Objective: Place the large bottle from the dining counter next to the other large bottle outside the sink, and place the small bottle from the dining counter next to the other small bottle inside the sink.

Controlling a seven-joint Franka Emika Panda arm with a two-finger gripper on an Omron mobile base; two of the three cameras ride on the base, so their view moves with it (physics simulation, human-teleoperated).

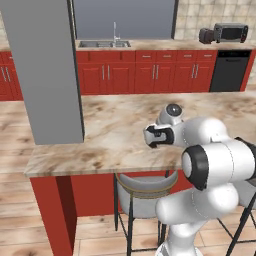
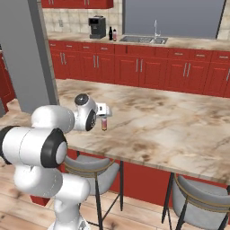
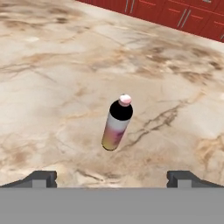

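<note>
A pink-capped bottle (image 3: 117, 124) stands upright on the marble bench (image 3: 52, 87), at twelve o'clock from the wide-spread, empty fingers (image 3: 43, 178).

Bottle (image 2: 104, 123) top behind hand; far bottles (image 2: 112, 34) tiny (indistinct)

glossy white rounded arm (image 1: 210, 165), black joint bands, grey-capped elbow

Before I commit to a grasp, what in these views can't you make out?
- Bottle on the dining counter: large or small unclear; right base view has the hand covering its top.
- Sink interior: too distant, hidden by its rim.
- Two bottles beside the coffee machine: too small to size.
</note>
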